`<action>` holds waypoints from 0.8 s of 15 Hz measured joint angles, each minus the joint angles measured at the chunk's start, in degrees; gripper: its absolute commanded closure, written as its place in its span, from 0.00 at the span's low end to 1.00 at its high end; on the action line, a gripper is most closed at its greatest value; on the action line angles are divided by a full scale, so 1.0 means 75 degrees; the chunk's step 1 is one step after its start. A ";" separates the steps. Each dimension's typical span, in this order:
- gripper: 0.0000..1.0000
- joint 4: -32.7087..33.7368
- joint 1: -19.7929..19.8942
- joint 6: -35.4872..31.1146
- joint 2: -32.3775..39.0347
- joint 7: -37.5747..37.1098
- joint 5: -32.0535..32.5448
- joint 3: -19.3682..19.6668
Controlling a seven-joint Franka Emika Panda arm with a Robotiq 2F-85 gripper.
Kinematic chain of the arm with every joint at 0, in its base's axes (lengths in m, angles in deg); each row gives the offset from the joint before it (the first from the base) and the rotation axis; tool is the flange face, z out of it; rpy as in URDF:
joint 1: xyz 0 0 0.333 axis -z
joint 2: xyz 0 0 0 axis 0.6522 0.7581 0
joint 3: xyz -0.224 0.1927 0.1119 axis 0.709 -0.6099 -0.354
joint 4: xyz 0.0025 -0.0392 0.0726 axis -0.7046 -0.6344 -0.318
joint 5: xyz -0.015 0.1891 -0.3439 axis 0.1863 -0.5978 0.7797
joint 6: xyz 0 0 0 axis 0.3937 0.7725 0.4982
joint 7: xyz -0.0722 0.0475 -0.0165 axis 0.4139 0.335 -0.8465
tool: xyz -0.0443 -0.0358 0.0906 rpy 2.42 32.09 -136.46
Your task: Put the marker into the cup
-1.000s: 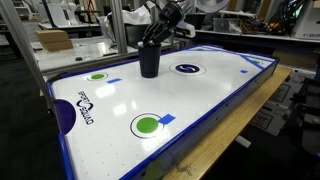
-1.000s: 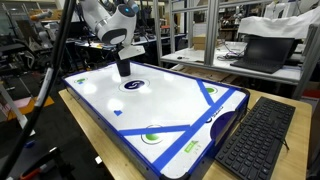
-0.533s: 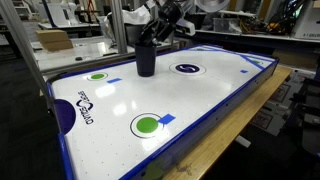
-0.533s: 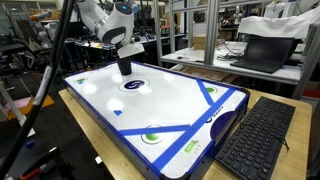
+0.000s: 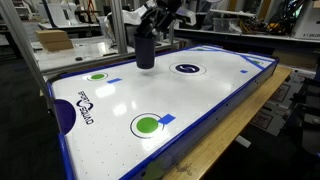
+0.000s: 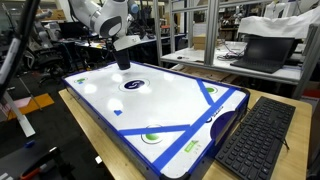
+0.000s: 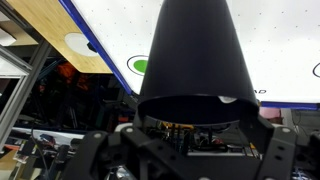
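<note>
The black cup [image 5: 145, 52] [image 6: 121, 59] is above the far part of the air hockey table [image 5: 200, 110], held in my gripper [image 5: 158, 22] [image 6: 122, 43]. In the wrist view the cup [image 7: 195, 55] fills the middle, its wide rim close against the gripper body. The bases of my fingers [image 7: 283, 150] stand wide apart on either side, and their tips are hidden by the cup. No marker shows in any view. A small whitish spot [image 7: 228, 98] sits at the cup's rim; I cannot tell what it is. The cup's base is clear of the table.
A dark-blue oval ring [image 5: 187, 68] [image 6: 133, 85] is printed on the table beside the cup. Green circles [image 5: 147, 125] mark the near end. A keyboard [image 6: 255, 135] lies on the wooden bench by the table. Metal frames and shelves [image 5: 115, 30] stand close behind the cup.
The jaws have spread wide. The arm has risen and swung back a little, and the cup has shifted upward in both exterior views along with it.
</note>
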 measured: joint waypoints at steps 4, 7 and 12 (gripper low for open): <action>0.51 -0.0010 -0.0017 0.0222 0.0088 0.0000 0.0005 0.0030; 0.68 -0.0010 -0.0018 0.0274 0.0156 -0.0001 0.0005 0.0059; 0.43 0.0017 -0.0017 0.0274 0.0062 -0.0103 0.0005 0.0094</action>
